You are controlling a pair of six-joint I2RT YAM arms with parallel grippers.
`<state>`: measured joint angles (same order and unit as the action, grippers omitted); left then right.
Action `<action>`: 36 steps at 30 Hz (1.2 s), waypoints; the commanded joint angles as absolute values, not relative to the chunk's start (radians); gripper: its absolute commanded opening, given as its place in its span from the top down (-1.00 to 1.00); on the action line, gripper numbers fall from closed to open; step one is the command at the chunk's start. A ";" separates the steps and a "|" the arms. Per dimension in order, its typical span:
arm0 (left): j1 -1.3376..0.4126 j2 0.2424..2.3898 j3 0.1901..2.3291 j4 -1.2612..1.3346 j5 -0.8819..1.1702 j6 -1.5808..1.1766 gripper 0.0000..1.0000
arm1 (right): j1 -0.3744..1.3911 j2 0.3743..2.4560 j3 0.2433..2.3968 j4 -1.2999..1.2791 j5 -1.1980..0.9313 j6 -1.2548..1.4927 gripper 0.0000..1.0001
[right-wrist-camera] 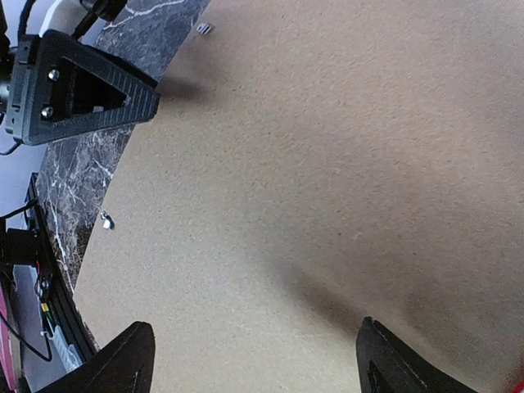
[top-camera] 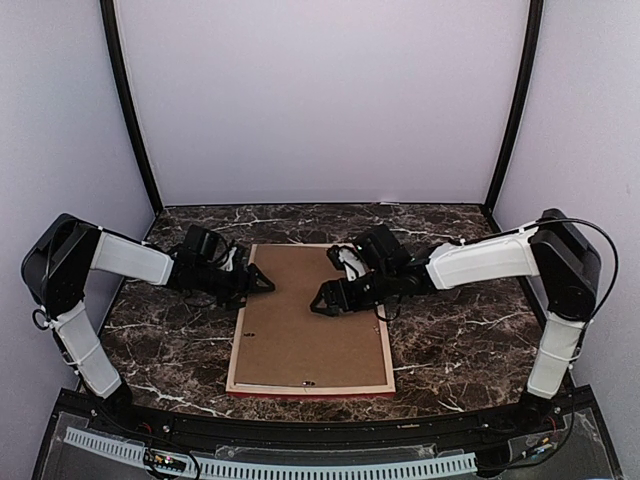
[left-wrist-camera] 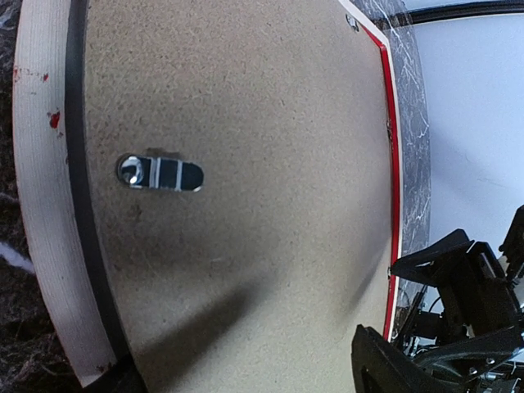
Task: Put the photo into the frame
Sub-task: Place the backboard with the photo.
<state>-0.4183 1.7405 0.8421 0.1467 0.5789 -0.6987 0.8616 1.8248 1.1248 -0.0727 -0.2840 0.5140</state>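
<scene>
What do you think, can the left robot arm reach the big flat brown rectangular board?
Probably yes: the open left gripper hangs just above the left edge of the brown board, with nothing between them.

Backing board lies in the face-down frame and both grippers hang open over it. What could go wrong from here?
1. No photo shows in any view. Whether it lies under the backing board cannot be told, so the frame might get closed without it.
2. The left gripper and right gripper hang close together over the board; a crossing move could collide them.
</scene>
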 commanded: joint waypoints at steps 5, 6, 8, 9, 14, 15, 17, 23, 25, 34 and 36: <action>-0.436 1.743 0.847 0.093 0.538 -0.675 -0.58 | 0.871 1.913 1.136 -0.004 -0.346 0.526 -0.71; -0.436 1.743 0.848 0.094 0.537 -0.675 -0.58 | 0.871 1.915 1.129 -0.004 -0.343 0.526 -0.71; -0.437 1.743 0.847 0.097 0.538 -0.674 -0.58 | 0.870 1.920 1.115 -0.004 -0.339 0.527 -0.71; -0.437 1.742 0.848 0.097 0.539 -0.675 -0.58 | 0.870 1.923 1.107 -0.003 -0.338 0.529 -0.71; -0.437 1.721 0.853 0.070 0.515 -0.655 -0.57 | 0.869 1.921 1.063 0.026 -0.331 0.540 -0.71; -0.437 1.712 0.855 0.054 0.509 -0.650 -0.58 | 0.870 1.918 1.057 0.026 -0.328 0.541 -0.71; -0.437 1.697 0.864 0.025 0.489 -0.633 -0.58 | 0.869 1.916 1.047 0.028 -0.322 0.541 -0.71; -0.437 1.651 0.896 -0.063 0.418 -0.588 -0.58 | 0.868 1.916 1.025 0.030 -0.315 0.542 -0.71; -0.437 1.640 0.902 -0.082 0.401 -0.577 -0.59 | 0.867 1.915 1.020 0.028 -0.312 0.542 -0.71; -0.437 1.625 0.917 -0.124 0.378 -0.551 -0.59 | 0.857 1.910 0.996 0.031 -0.307 0.542 -0.71; -0.437 1.617 0.928 -0.141 0.360 -0.544 -0.59 | 0.857 1.910 0.993 0.030 -0.307 0.542 -0.71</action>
